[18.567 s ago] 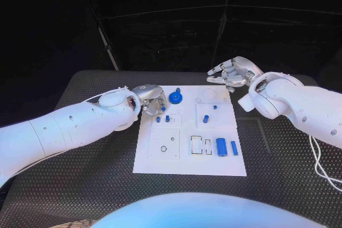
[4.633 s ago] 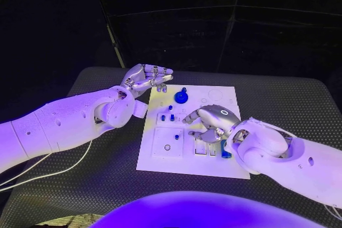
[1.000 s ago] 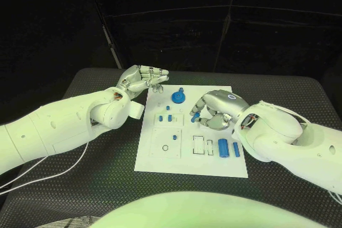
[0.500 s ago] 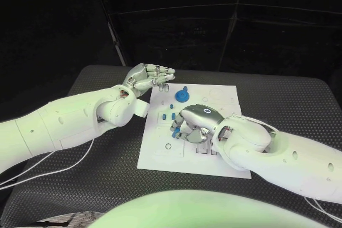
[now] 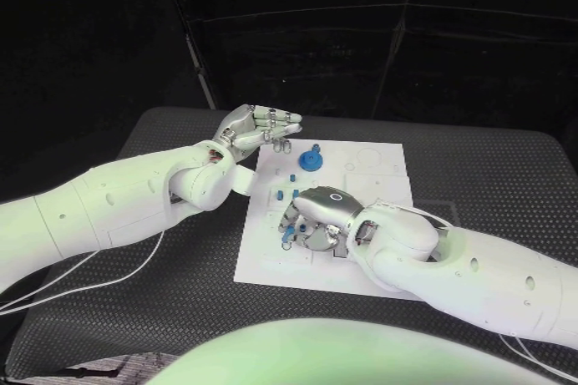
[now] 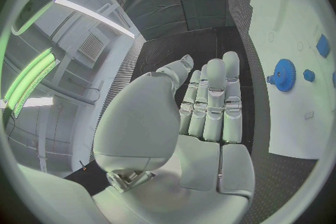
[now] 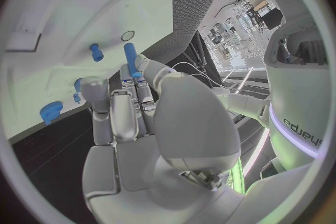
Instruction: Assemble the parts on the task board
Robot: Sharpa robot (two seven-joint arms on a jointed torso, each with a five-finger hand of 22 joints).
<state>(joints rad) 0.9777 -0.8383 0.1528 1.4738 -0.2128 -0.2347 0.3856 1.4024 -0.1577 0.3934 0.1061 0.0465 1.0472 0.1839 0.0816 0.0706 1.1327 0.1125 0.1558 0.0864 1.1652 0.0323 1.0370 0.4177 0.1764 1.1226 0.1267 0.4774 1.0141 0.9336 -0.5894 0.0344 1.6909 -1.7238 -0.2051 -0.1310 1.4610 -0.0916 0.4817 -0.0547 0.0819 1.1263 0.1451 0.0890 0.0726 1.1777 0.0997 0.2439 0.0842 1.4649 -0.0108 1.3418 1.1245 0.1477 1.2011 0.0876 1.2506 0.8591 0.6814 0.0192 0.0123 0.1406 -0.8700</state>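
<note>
The white task board (image 5: 379, 164) lies in the middle of the black table. My right hand (image 5: 318, 219) hovers low over the board's left middle part and pinches a short blue peg (image 5: 289, 231), which sticks out past the fingers (image 7: 130, 60). A blue gear (image 5: 312, 159) stands near the board's far edge, with small blue pegs (image 5: 293, 183) just in front of it. My left hand (image 5: 259, 128) is raised beside the board's far left corner, holding nothing; its fingers (image 6: 210, 98) are stretched out side by side. The gear (image 6: 284, 74) lies to the right of them. My right arm hides the board's near right part.
A black ribbed mat (image 5: 482, 176) covers the table around the board. White cables (image 5: 73, 272) run along the mat under my left arm. Empty round sockets (image 5: 365, 156) show at the board's far right.
My right hand has carried the blue peg from the board's middle toward its left side. The left hand is now raised at the far left corner. The camera has shifted slightly.
</note>
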